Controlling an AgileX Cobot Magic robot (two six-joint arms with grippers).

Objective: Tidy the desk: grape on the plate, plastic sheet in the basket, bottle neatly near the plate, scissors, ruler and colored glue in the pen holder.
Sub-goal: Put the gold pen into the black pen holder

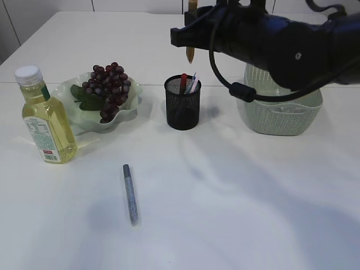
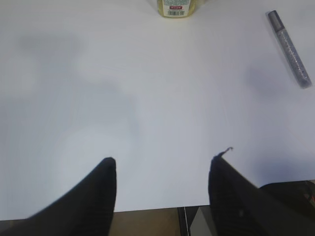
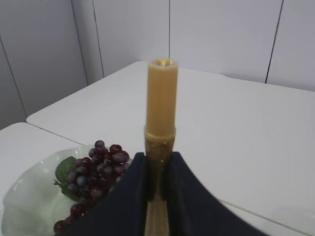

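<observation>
My right gripper [image 1: 190, 29] is shut on a gold glitter glue tube [image 1: 190, 52] and holds it upright above the black mesh pen holder [image 1: 183, 103]; the tube fills the right wrist view [image 3: 161, 113] between the jaws [image 3: 158, 162]. A silver glitter glue pen [image 1: 130, 194] lies on the table in front and shows in the left wrist view [image 2: 289, 48]. The grapes [image 1: 110, 89] lie on the pale green plate [image 1: 67, 90]. The yellow bottle [image 1: 47, 121] stands left of the plate. My left gripper [image 2: 162, 164] is open and empty over the table's near edge.
A pale green basket [image 1: 281, 112] stands to the right of the pen holder, partly behind my right arm. The pen holder holds a red item and light-coloured items. The bottle's base shows at the top of the left wrist view [image 2: 175, 7].
</observation>
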